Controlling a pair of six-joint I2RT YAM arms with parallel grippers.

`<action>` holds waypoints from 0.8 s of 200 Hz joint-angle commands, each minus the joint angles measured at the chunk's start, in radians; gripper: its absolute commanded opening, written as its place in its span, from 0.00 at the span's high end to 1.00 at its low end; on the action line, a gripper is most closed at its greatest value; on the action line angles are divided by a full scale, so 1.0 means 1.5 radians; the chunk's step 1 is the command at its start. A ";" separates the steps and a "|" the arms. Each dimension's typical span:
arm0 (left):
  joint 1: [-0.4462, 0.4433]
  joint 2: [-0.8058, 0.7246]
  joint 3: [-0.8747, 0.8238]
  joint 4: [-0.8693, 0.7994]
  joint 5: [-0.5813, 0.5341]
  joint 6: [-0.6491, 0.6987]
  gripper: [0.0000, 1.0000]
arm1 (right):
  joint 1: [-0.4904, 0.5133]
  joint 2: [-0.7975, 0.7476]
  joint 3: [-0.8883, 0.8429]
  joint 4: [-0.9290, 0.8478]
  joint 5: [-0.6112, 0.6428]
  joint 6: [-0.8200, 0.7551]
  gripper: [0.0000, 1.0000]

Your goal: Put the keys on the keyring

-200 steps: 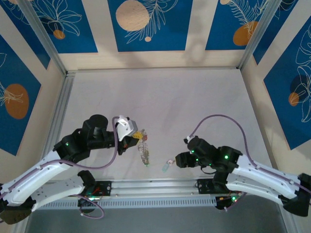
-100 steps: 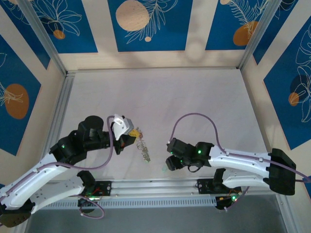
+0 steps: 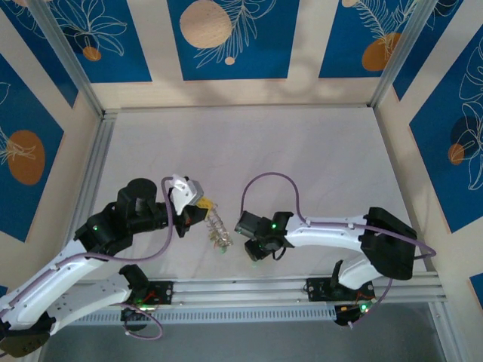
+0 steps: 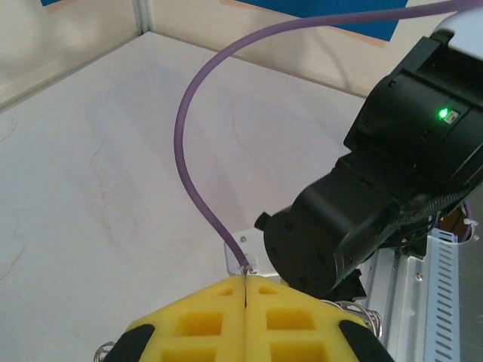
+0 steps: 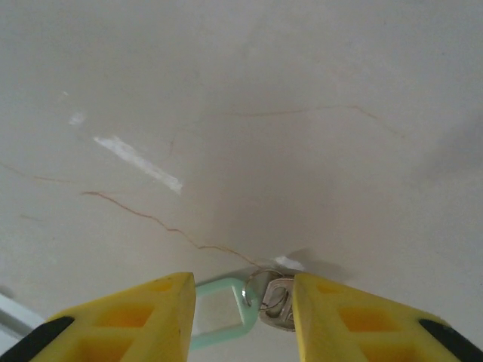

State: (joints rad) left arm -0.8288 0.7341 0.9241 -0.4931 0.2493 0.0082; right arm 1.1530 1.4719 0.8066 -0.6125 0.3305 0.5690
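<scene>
Right hand (image 5: 243, 292): to the right of the keyring (image 3: 216, 229) and slightly nearer the arm bases. Its yellow fingers (image 5: 143, 317) stand apart, one on each side of the mint key. Whether they touch it cannot be told.
Mint key (image 5: 219, 311): lies flat on the bench (image 3: 302, 151), right of the keyring and apart from it. The pale mint head is toward the left finger. A small wire loop and the silver blade are toward the right finger.
Keyring: a cluster of metal loops carrying keys (image 3: 224, 243), between the two hands. It hangs clear of the bench.
Left hand (image 4: 246, 290): just left of the keyring and slightly beyond it. Its yellow pads (image 4: 204, 324) are pressed together, clamped on the keyring, and wire loops show at both outer edges of the pads.
Purple cable (image 4: 189, 151): arches over the bench beyond the keyring.
Bench, far part: pale with fine veins, running from the keyring to the back wall.
</scene>
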 commanded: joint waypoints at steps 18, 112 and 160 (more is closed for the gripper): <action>0.016 0.002 0.002 0.027 0.007 -0.006 1.00 | 0.020 0.021 0.015 -0.065 0.024 0.035 0.65; 0.025 -0.008 0.002 0.020 0.013 -0.007 1.00 | 0.024 0.065 0.025 -0.041 0.023 0.022 0.69; 0.027 -0.009 0.001 0.019 0.012 -0.008 1.00 | 0.023 0.066 0.021 -0.039 0.030 0.018 0.80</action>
State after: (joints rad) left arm -0.8005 0.7406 0.9207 -0.4946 0.2531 0.0055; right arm 1.1812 1.5600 0.8341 -0.6640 0.3599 0.5957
